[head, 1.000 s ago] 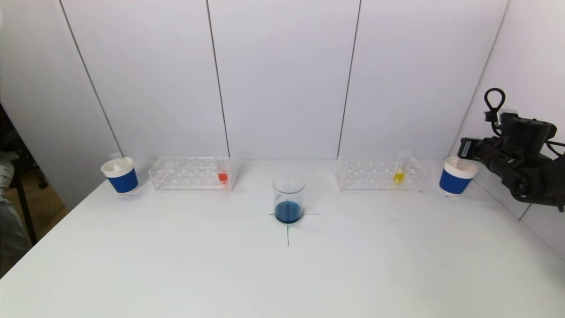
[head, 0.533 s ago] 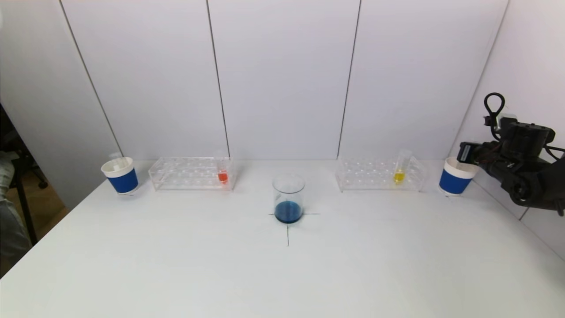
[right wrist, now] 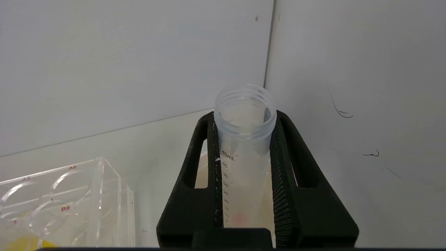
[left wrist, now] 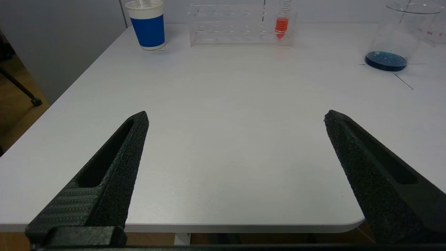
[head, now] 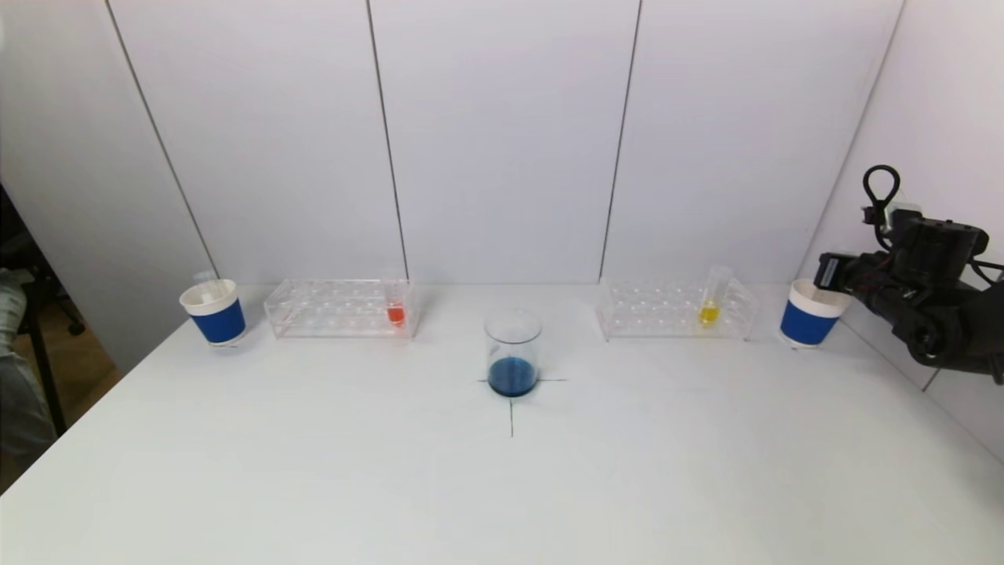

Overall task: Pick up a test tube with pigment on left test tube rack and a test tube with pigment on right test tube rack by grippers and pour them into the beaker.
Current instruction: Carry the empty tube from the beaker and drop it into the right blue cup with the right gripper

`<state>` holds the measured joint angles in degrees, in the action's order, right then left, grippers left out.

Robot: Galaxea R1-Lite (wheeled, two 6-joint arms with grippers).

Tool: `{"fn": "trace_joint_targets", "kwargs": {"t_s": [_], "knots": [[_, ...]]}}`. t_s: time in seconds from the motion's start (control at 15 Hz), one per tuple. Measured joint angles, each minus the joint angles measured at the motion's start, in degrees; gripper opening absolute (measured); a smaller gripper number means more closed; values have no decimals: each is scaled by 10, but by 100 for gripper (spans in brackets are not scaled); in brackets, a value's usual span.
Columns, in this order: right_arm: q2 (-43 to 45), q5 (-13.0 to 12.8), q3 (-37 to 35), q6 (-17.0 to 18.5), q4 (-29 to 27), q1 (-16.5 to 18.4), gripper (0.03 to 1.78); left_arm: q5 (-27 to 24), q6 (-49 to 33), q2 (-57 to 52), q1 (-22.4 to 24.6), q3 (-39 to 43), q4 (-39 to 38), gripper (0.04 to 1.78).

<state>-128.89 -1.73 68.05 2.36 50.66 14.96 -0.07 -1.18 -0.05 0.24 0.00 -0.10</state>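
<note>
Two pigment tubes untouched: red tube (head: pixel 396 306) in left rack (head: pixel 329 308), 10 o'clock from beaker (head: pixel 513 353); yellow tube (head: pixel 711 302) in right rack (head: pixel 659 308), 2 o'clock. Lowered over the last second, then nearly halted: right gripper (right wrist: pixel 244 115), clamped on empty graduated tube (right wrist: pixel 244 139), at rim of right blue cup (head: pixel 808 318), 3 o'clock of that rack. Probably discarding a spent tube before the next pick. Dark blue liquid low in beaker. Left gripper (left wrist: pixel 237 116) spread wide, parked near table's front edge.

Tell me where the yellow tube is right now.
In the head view the yellow tube stands upright near the right end of the right rack, left of the right blue cup and behind-right of the beaker.
</note>
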Motion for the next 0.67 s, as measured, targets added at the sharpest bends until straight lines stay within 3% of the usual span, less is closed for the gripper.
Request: {"fn": "trace_joint_targets", "kwargs": {"t_s": [0.2, 0.33, 0.67], "knots": [[2, 3, -2, 2, 0, 0, 54, 0, 0, 0, 0, 0, 0, 176], [1, 3, -3, 2, 8, 0, 71, 0, 0, 0, 0, 0, 0, 176], [2, 4, -6, 2, 16, 0, 145, 0, 0, 0, 0, 0, 0, 176]]}}
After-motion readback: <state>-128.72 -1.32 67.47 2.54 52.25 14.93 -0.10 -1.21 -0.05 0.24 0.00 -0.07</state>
